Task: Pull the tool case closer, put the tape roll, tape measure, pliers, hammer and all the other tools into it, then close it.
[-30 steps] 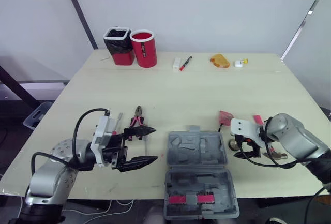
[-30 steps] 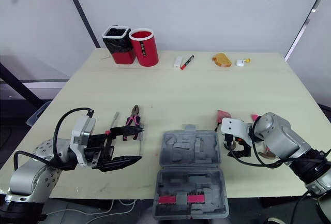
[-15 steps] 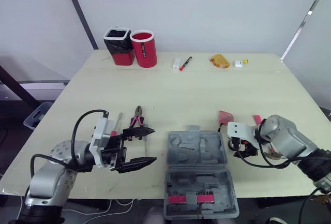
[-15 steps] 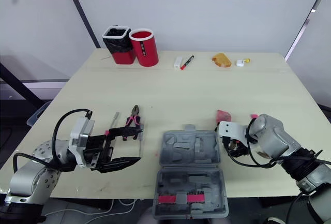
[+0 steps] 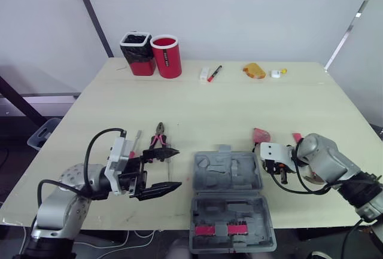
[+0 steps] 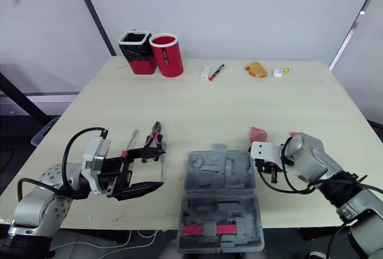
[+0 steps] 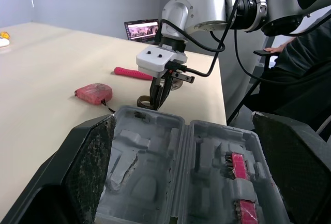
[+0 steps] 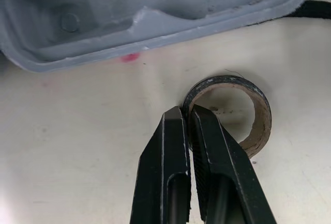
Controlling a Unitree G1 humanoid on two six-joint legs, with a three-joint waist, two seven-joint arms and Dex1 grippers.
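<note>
**Right gripper pinches the tape roll beside the open case**

The grey tool case [image 5: 232, 202] lies open at the near edge of the table [image 5: 239, 103]. Its front half carries two red pieces [image 5: 216, 230]; its rear half shows moulded recesses.

Left of the case, the left gripper [image 5: 178, 167] hangs above the table with its two black fingers spread wide. It grasps nothing, and its tips point toward the case.

Just right of the case's rear half, the right gripper [image 8: 187, 113] is clenched on the wall of the tape roll [image 8: 262, 114]. One finger is inside the ring and one outside. The roll lies flat on the table, close beside the case's rim.

A little farther back, the pliers [image 5: 158, 139] lie past the left gripper's fingertips, with a thin tool [image 5: 136, 139] just beside them. The red tape measure [image 5: 260, 135] and a pink handle [image 5: 297, 137] lie behind the right gripper.

At the far edge stand a black-lined bin [image 5: 137, 52] and a red cup [image 5: 166, 55], touching. To their right lie a marker [image 5: 215, 72] and an orange object [image 5: 254, 70]
</note>
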